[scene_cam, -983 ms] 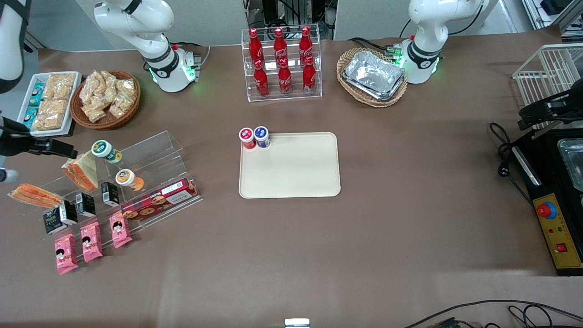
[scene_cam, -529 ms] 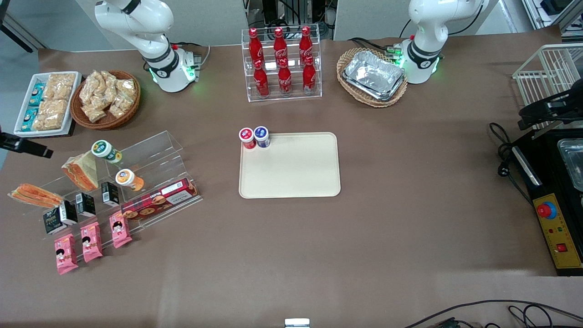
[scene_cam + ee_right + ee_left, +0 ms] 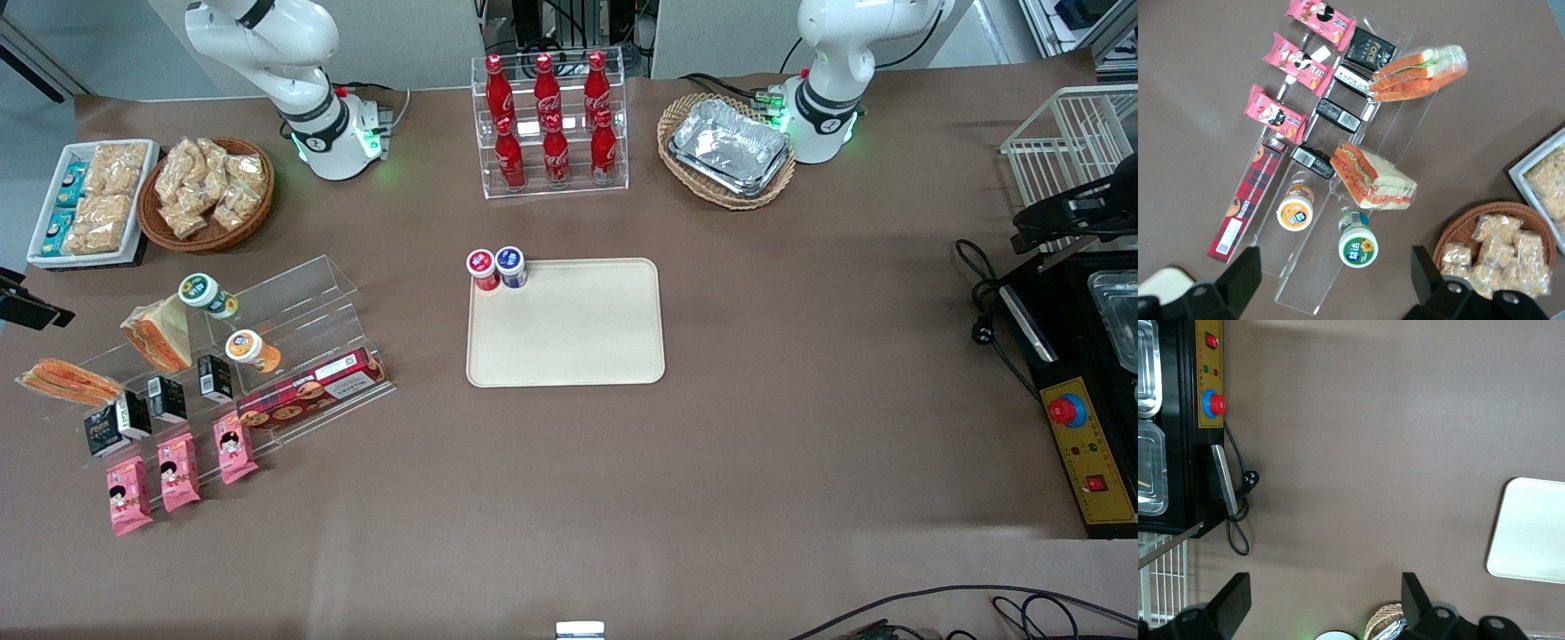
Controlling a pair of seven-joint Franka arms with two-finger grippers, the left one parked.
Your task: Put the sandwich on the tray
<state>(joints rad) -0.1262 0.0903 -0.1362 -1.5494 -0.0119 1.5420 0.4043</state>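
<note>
The sandwich, a thin wrapped wedge with orange stripes, lies on the clear acrylic stand at the working arm's end of the table. The beige tray lies flat at mid-table, with two small bottles on one corner. My gripper hangs open high above the stand, holding nothing. Its dark fingers frame a green-lidded bottle. In the front view only a dark part of it shows at the frame's edge.
A thicker sandwich wedge stands on the stand with an orange-lidded bottle, black cartons, a red biscuit box and pink packets. A snack basket, a white dish and a cola rack stand farther from the camera.
The right arm has drawn off toward the frame's edge at the working arm's end; one second ago it reached over the stand near the thicker wedge. Nothing on the table has moved.
</note>
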